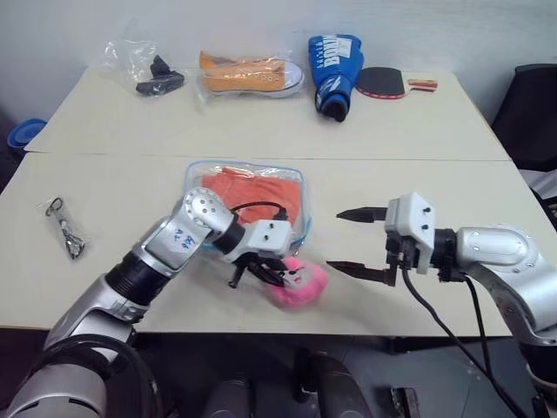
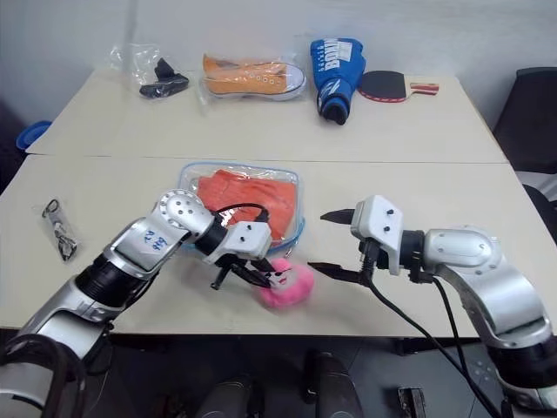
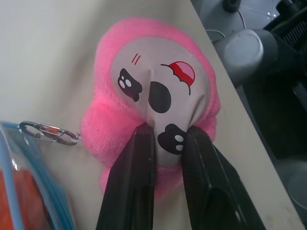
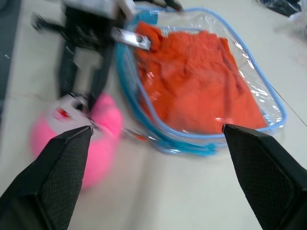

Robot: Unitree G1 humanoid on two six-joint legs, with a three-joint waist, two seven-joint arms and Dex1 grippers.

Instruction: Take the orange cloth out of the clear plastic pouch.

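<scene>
The clear plastic pouch [image 1: 302, 178] with light blue trim lies flat at the table's middle, and the orange cloth [image 1: 252, 187] is inside it. In the right wrist view the cloth [image 4: 192, 81] fills the pouch [image 4: 268, 103]. A pink plush charm [image 1: 305, 283] lies by the pouch's near corner, joined to it by a small metal clip [image 3: 48, 130]. My left gripper [image 3: 169, 130] is shut on a pinch of the charm's face [image 3: 158, 72]. My right gripper [image 1: 335, 239] hovers open just right of the charm and pouch, with nothing between its fingers.
Along the far side lie a clear bag with a black item [image 1: 152, 74], a wrapped orange sneaker [image 1: 251, 74], a blue item [image 1: 335, 70] and a table tennis paddle [image 1: 383, 83]. A small bag with metal clips [image 1: 65, 228] lies at the left. The table's front edge [image 1: 348, 331] runs close below the charm.
</scene>
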